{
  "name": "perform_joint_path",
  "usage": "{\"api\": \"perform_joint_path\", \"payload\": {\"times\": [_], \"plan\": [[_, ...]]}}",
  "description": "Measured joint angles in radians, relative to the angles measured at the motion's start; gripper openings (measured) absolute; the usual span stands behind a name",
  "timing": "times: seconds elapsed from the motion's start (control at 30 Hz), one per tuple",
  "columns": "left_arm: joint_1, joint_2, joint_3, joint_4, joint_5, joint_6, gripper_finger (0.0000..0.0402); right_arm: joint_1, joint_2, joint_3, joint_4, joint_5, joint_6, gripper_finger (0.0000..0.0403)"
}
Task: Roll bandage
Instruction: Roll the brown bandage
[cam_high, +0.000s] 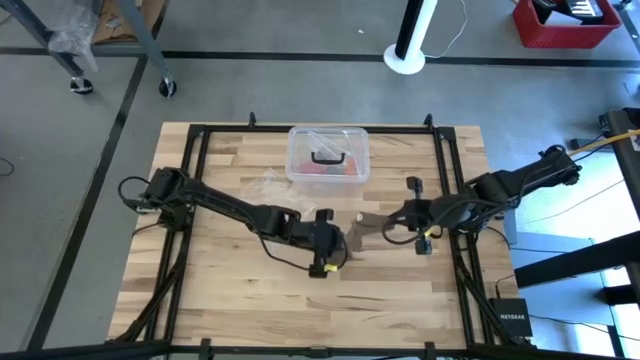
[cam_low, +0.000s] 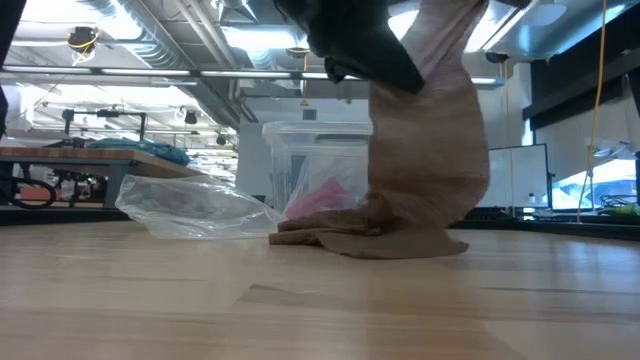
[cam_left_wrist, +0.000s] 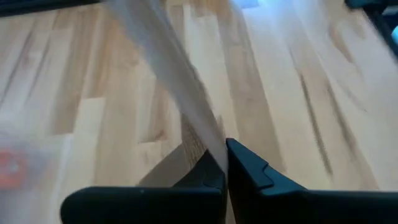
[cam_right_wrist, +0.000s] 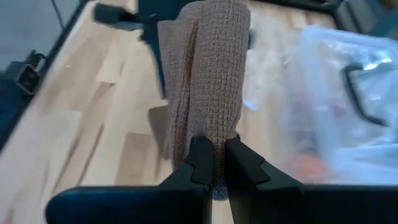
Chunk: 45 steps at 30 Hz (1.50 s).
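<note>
We see the bandage (cam_high: 365, 225) near the middle of the table (cam_high: 230, 300), a dull brown strip lifted between the two arms, with its lower part sagging into a crumpled heap on the wood, as the low view shows (cam_low: 365, 238). It is held up at two places, we judge, so that a length hangs free of the table and can be drawn taut before any rolling begins; the loose heap below suggests that no turn of the roll has been made. The left gripper (cam_left_wrist: 225, 163) sits just left of centre, and its fingers are pressed together on a thin edge of the bandage (cam_left_wrist: 180, 99), which runs away from them in a tight band. The right gripper (cam_right_wrist: 217, 165) comes in from the right side, a little farther back, and its fingers stand nearly closed on a bunched, folded width of the bandage (cam_right_wrist: 208, 81), so it too has hold of it. Beyond the bandage, toward the far side of the table, stands a clear plastic box (cam_high: 328, 155) with a black handle and something pink inside, and just left of it lies a clear thin plastic bag (cam_high: 272, 184), both apart from the grippers.
</note>
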<state>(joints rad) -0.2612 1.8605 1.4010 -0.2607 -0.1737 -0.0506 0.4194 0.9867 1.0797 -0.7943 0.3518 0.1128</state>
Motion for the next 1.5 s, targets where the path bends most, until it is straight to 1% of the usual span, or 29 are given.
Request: {"api": "perform_joint_path", "payload": {"times": [0.13,0.3,0.53,0.63,0.73,0.83,0.87,0.9,0.97,1.0,1.07,1.2,1.37,1.43,1.5], "plan": [[-0.012,0.035,0.001,0.007,-0.003,-0.048,0.0000,0.000,0.000,0.032,-0.025,0.049,-0.044,0.0023],[-0.012,0.070,0.001,0.012,-0.002,-0.080,0.0000,0.000,0.002,0.036,-0.025,0.064,-0.069,0.0022],[-0.013,0.121,-0.001,0.064,0.004,-0.139,0.0000,0.000,0.000,0.037,-0.022,0.074,-0.102,0.0022],[-0.015,0.133,-0.001,0.115,0.010,-0.155,0.0000,0.000,-0.002,0.038,-0.009,0.103,-0.130,0.0022],[-0.017,0.146,-0.002,0.138,0.010,-0.174,0.0000,0.000,-0.003,0.039,0.029,0.103,-0.167,0.0022],[-0.021,0.162,-0.001,0.119,0.017,-0.216,0.0000,0.000,-0.007,0.088,0.018,0.111,-0.174,0.0022],[-0.025,0.169,-0.004,0.096,0.039,-0.230,0.0000,-0.001,-0.010,0.120,0.033,0.148,-0.174,0.0022],[-0.033,0.186,-0.010,0.074,0.041,-0.238,0.0000,-0.002,-0.018,0.150,0.022,0.156,-0.174,0.0022],[-0.046,0.223,-0.013,0.057,0.045,-0.255,0.0000,-0.003,-0.019,0.201,-0.048,0.181,-0.175,0.0021],[-0.051,0.229,-0.015,0.039,0.043,-0.269,0.0000,-0.002,-0.018,0.223,-0.063,0.174,-0.175,0.0020],[-0.055,0.234,-0.003,0.071,0.033,-0.297,0.0000,-0.002,-0.010,0.255,-0.080,0.140,-0.168,0.0020],[-0.056,0.254,-0.008,0.074,0.003,-0.336,0.0000,-0.002,-0.015,0.266,-0.128,0.122,-0.139,0.0021],[-0.042,0.220,0.002,0.078,0.007,-0.329,0.0008,-0.001,-0.001,0.200,-0.157,0.048,-0.088,0.0021],[-0.028,0.210,0.013,0.075,0.014,-0.328,0.0019,-0.001,-0.003,0.165,-0.152,0.039,-0.074,0.0021],[-0.015,0.195,0.025,0.073,0.037,-0.321,0.0039,-0.001,-0.003,0.125,-0.158,0.038,-0.058,0.0021]]}}
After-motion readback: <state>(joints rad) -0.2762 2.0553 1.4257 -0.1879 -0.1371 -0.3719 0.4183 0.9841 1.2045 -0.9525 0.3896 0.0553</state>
